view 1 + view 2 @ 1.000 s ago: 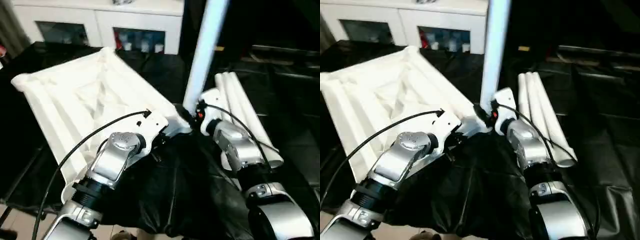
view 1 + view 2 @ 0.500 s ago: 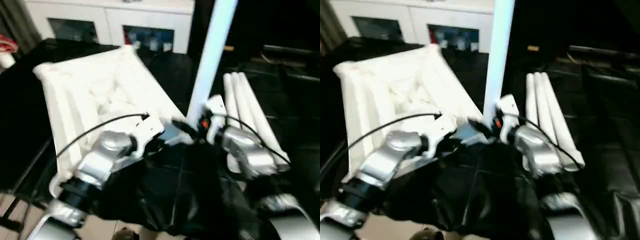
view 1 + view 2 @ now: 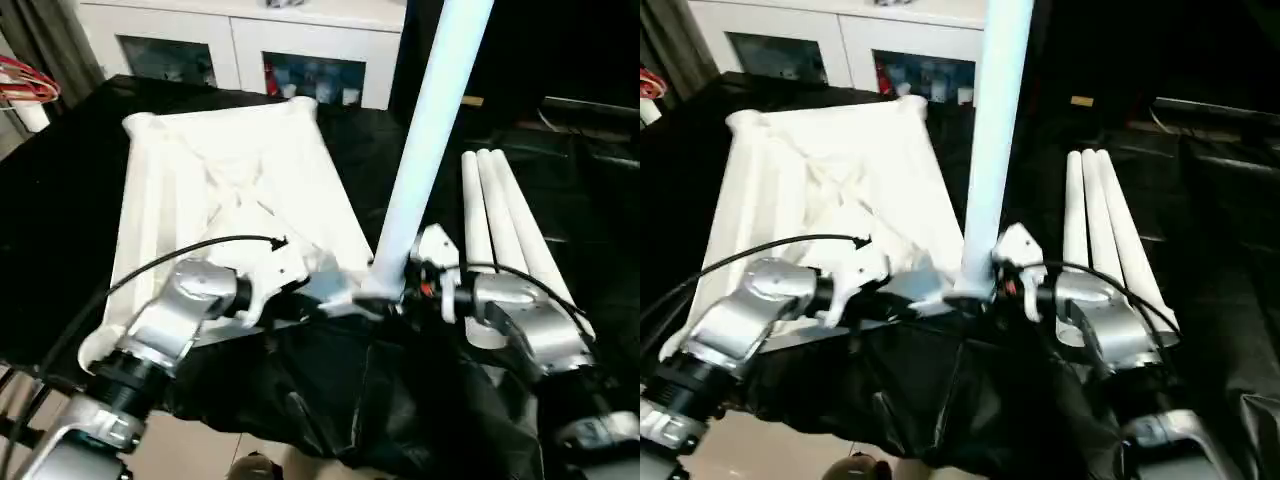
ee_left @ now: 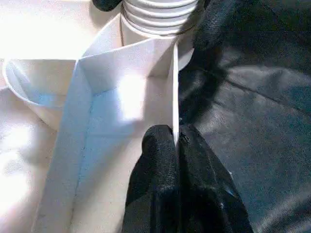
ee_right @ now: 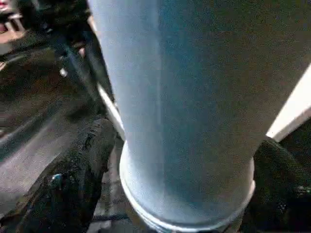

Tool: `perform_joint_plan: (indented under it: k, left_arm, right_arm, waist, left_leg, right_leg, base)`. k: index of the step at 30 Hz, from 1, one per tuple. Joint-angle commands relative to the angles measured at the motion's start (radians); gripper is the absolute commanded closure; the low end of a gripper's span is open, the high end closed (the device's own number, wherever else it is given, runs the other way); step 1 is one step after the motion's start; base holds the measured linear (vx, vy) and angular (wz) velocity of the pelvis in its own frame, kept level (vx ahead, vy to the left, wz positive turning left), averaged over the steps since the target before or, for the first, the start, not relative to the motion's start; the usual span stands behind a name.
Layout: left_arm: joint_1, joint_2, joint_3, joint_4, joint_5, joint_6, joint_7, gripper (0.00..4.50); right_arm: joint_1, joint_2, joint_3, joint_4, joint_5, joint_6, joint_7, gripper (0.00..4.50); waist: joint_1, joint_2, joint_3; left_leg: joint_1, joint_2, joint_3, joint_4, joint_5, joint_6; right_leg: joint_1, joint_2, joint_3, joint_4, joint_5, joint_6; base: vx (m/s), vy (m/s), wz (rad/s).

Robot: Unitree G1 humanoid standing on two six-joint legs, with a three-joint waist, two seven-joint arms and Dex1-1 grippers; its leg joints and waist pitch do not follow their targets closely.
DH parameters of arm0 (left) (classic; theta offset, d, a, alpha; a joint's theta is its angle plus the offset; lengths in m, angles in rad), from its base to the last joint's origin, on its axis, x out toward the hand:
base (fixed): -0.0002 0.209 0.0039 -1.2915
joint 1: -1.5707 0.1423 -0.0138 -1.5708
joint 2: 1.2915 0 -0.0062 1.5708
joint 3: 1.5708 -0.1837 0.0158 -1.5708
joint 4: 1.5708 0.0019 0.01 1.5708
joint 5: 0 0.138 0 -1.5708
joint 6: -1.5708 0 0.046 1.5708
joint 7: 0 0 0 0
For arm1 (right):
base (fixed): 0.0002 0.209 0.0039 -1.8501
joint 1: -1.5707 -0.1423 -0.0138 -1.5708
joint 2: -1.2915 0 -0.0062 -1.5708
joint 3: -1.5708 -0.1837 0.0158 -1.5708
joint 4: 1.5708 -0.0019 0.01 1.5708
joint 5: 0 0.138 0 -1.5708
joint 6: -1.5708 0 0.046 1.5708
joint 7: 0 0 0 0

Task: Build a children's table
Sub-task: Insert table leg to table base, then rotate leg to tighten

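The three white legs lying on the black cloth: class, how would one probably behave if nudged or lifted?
The loose legs are round tubes lying side by side, so one would probably roll if nudged sideways. Their taper suggests it would curve rather than roll straight. They look like stiff, hollow plastic, like the upright leg, so likely light and rigid when lifted.

The table top (image 3: 225,190) is white, with ribs that cross on its underside. The standing leg (image 3: 425,140) is white and looks pale blue. The three loose legs (image 3: 505,230) are white too. The desk (image 3: 60,170) wears a shiny black cover. My forearms are silver, my fingers (image 4: 160,194) are black, and a thin black cable (image 3: 190,255) runs over my left arm. The cabinet (image 3: 240,30) is white with dark glass doors.
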Motion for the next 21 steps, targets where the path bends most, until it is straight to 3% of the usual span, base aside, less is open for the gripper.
perform_joint_plan:
  k: [1, 9, 18, 20, 21]
  left_arm:
    - [-0.036, -0.007, -0.013, -0.019, -0.025, -0.030, -0.029, 4.50]
    - [-0.036, 0.008, -0.011, 0.007, -0.025, -0.055, -0.054, 4.50]
    - [-0.035, -0.041, 0.007, 0.029, -0.029, -0.043, 0.007, 4.50]
    - [-0.048, -0.083, 0.021, 0.053, -0.018, -0.036, 0.080, 4.50]
    - [-0.064, -0.131, 0.032, 0.083, 0.000, -0.029, 0.162, 4.50]
  right_arm:
    - [0.009, 0.001, 0.023, -0.013, -0.020, -0.001, 0.016, 0.94]
    - [0.015, 0.014, 0.027, -0.025, -0.011, 0.000, 0.010, 1.63]
    - [0.036, 0.073, 0.001, -0.012, 0.006, 0.020, -0.059, 1.74]
    - [0.025, 0.122, -0.022, 0.039, -0.023, 0.002, -0.181, 1.74]
    - [0.004, 0.184, -0.054, 0.106, -0.049, 0.000, -0.333, 1.74]
  waist:
    - [0.000, 0.007, -0.080]
    - [0.004, 0.007, -0.081]
    - [0.008, 0.004, -0.082]
    - [0.006, 0.003, -0.080]
    - [-0.002, 0.001, -0.077]
  left_leg:
    - [0.015, 0.063, -0.021, -0.062, -0.095, 0.065]
    - [0.014, 0.062, -0.022, -0.062, -0.109, 0.044]
    - [0.013, 0.062, -0.022, -0.061, -0.103, 0.047]
    - [0.013, 0.061, -0.021, -0.062, -0.120, 0.039]
    - [0.015, 0.058, -0.022, -0.068, -0.145, 0.015]
  right_leg:
    - [0.055, -0.091, 0.046, -0.052, 0.043, -0.288]
    - [0.054, -0.092, 0.047, -0.051, 0.013, -0.282]
    - [0.054, -0.094, 0.048, -0.050, 0.007, -0.281]
    - [0.053, -0.094, 0.048, -0.054, -0.029, -0.274]
    - [0.052, -0.097, 0.049, -0.065, -0.101, -0.261]
  base:
    - [0.000, 0.000, 0.00]
    - [0.000, 0.000, 0.00]
    - [0.000, 0.000, 0.00]
    - [0.000, 0.000, 0.00]
    - [0.000, 0.000, 0.00]
